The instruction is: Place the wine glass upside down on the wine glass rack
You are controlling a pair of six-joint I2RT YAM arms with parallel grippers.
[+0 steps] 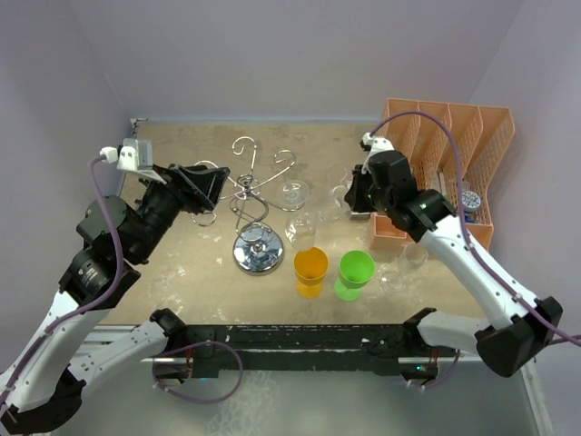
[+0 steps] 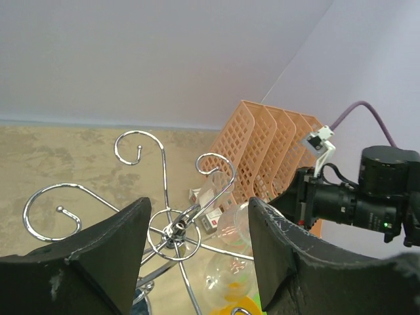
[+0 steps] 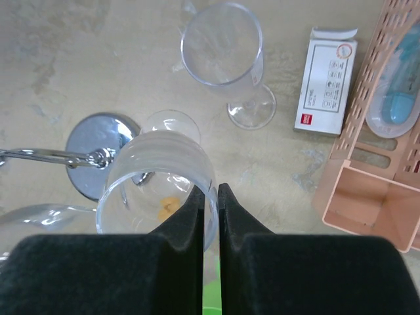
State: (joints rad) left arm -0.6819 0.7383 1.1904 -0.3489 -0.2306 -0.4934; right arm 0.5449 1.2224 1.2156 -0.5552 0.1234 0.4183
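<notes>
I see a mottled beige table (image 1: 182, 159). The wine glass rack (image 1: 257, 253) stands on it on a round mirrored base, with an orange cup (image 1: 310, 270) and a green cup (image 1: 356, 272) side by side nearby. A clear stemmed glass (image 3: 226, 56) stands upright near a small white box (image 3: 328, 80), beside the peach mesh organiser (image 1: 490, 136).

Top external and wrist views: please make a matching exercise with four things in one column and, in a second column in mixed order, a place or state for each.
Things:
1. left gripper
2. right gripper
3. orange cup
4. white box

Places or states:
A. lies flat beside the orange mesh file organiser
B. shut on the rim of a wine glass
C. stands upright next to the green cup
D. open, close to the wine glass rack

Pairs: 1-D, 2-B, 3-C, 4-A
</notes>
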